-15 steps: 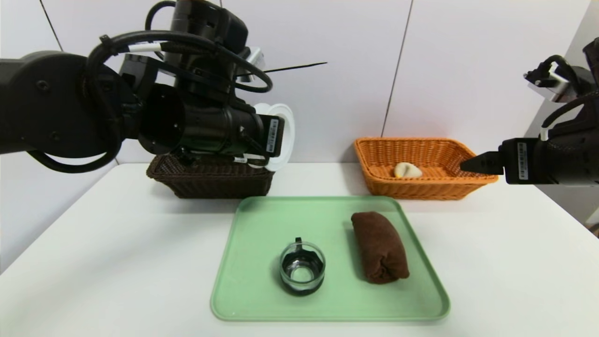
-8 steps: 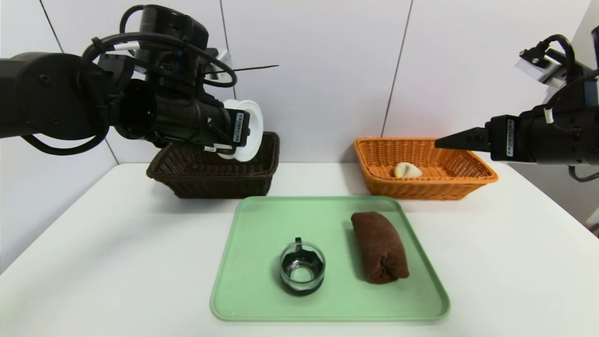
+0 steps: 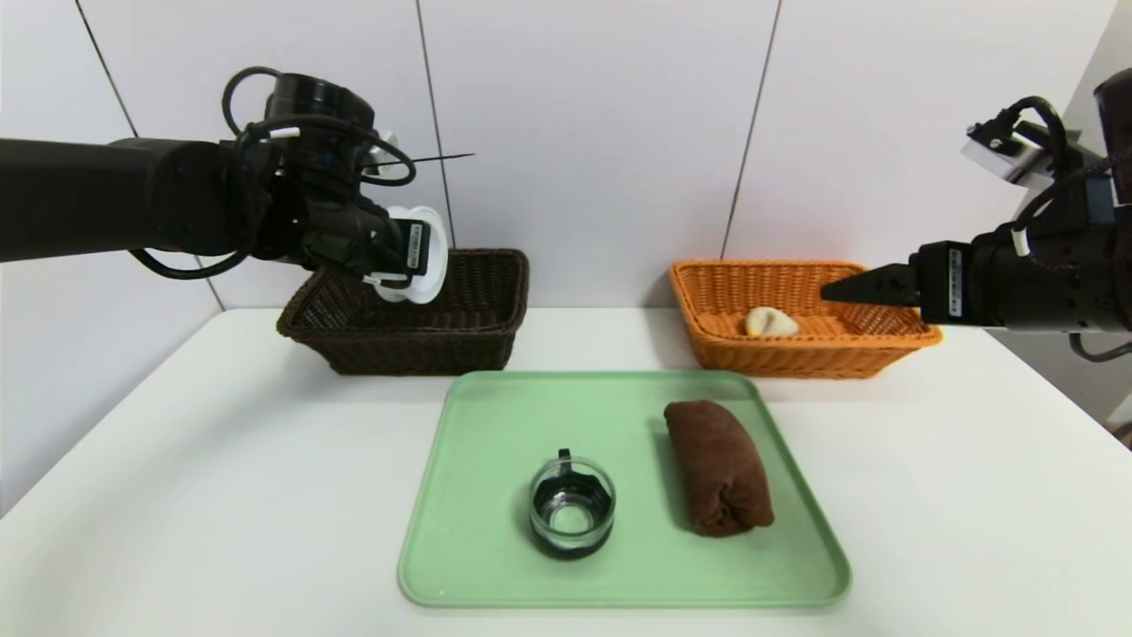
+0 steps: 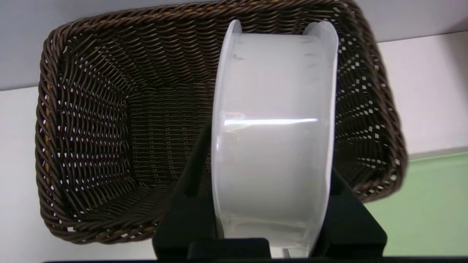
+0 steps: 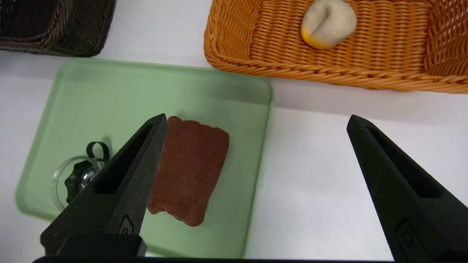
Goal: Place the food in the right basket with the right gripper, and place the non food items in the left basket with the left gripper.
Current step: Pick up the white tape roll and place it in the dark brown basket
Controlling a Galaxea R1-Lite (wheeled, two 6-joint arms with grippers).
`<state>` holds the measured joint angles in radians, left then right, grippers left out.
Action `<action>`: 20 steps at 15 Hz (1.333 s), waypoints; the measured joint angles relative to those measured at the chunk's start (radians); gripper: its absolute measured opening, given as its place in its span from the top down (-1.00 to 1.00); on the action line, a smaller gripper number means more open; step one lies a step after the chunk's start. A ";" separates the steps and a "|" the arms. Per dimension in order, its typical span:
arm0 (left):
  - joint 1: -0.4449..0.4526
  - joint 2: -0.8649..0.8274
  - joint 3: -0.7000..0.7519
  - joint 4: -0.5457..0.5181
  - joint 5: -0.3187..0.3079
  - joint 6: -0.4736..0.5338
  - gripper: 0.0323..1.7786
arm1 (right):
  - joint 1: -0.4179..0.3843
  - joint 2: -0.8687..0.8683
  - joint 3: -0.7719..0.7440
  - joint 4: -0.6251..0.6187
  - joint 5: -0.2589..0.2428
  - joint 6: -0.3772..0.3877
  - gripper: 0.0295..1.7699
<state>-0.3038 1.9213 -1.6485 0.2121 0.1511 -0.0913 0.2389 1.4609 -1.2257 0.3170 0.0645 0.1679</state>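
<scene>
The left gripper (image 3: 416, 265), clamped on a white tape roll (image 4: 272, 138), hangs over the dark brown basket (image 3: 478, 341); the basket's open well lies directly below and ahead of it, so a release looks like the next step. The left wrist view shows the roll standing on edge between the jaws with wicker beneath. The right gripper (image 5: 256, 182) hovers spread wide and empty beside the orange basket (image 3: 707, 345), the dumpling-like food (image 5: 328, 22) just ahead of it.

Bare table (image 3: 221, 460) left of tray (image 3: 460, 566), baskets (image 3: 478, 341) behind.
</scene>
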 joint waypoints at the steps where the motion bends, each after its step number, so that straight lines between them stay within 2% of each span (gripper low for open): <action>1: 0.024 0.024 -0.019 0.000 -0.006 0.000 0.36 | -0.006 0.000 0.003 0.000 -0.001 -0.001 -0.92; 5: 0.116 0.116 -0.105 0.007 -0.015 0.014 0.36 | -0.037 0.003 0.007 0.000 -0.001 -0.006 -0.92; 9: 0.174 0.186 -0.123 0.008 -0.033 0.040 0.36 | -0.056 0.013 0.002 -0.006 -0.002 -0.013 -0.92; 20: 0.186 0.223 -0.127 0.005 -0.037 0.044 0.36 | -0.061 0.023 0.001 -0.006 -0.002 -0.014 -0.92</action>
<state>-0.1179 2.1447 -1.7760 0.2174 0.1140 -0.0470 0.1774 1.4836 -1.2251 0.3111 0.0623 0.1543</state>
